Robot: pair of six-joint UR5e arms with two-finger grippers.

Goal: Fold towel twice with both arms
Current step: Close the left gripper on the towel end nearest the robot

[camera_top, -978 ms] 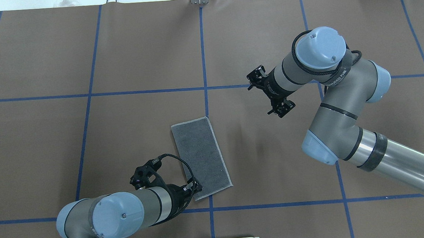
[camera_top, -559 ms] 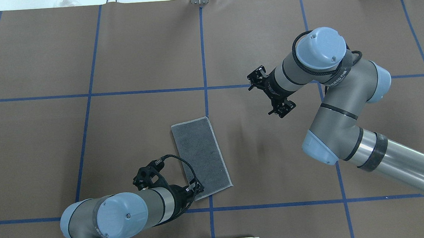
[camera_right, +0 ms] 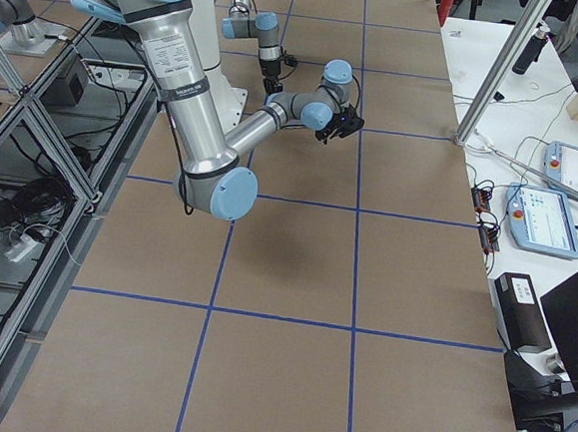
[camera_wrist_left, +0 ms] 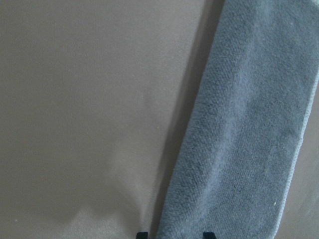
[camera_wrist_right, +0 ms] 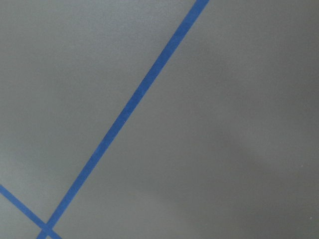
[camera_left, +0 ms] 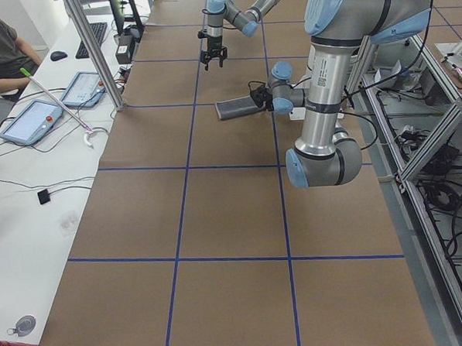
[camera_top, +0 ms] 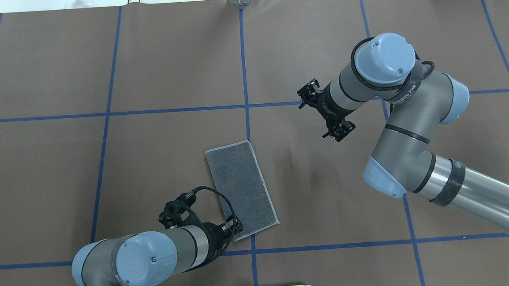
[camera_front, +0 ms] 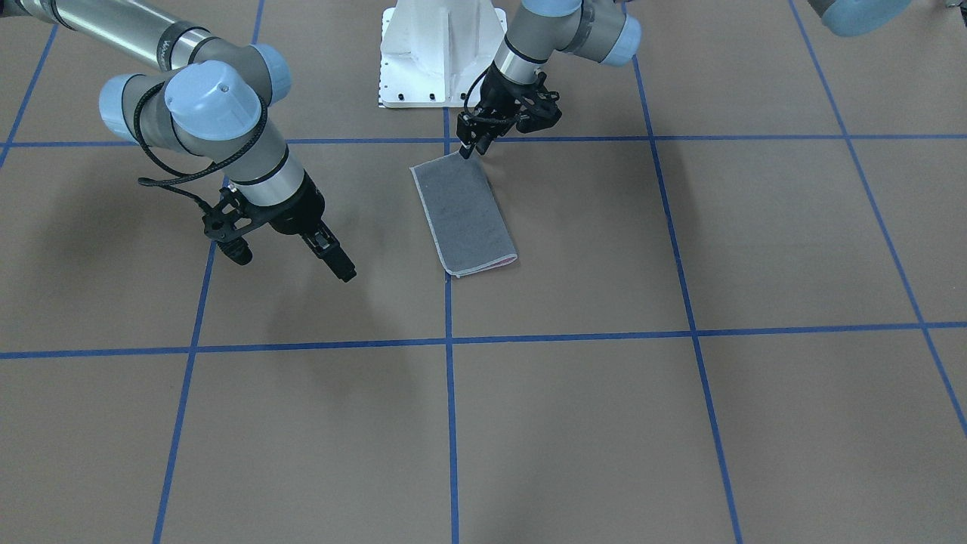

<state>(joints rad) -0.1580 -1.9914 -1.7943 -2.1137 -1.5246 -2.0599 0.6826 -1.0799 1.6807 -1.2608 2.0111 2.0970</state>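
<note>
towel — grey up | left claw parted over its corner | right claw — cannot tell | arm lettering illegible

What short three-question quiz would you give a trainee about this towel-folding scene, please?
1. True or false: the small grey-and-pink terry-cloth towel lies grey face up.
2. The black two-finger left pincer is: A) at the towel's corner nearest the white bolted pedestal B) at the towel's far corner C) well away from the towel.
3. How many of the two folds look done?
Key: 1 true; 2 A; 3 one.
</note>
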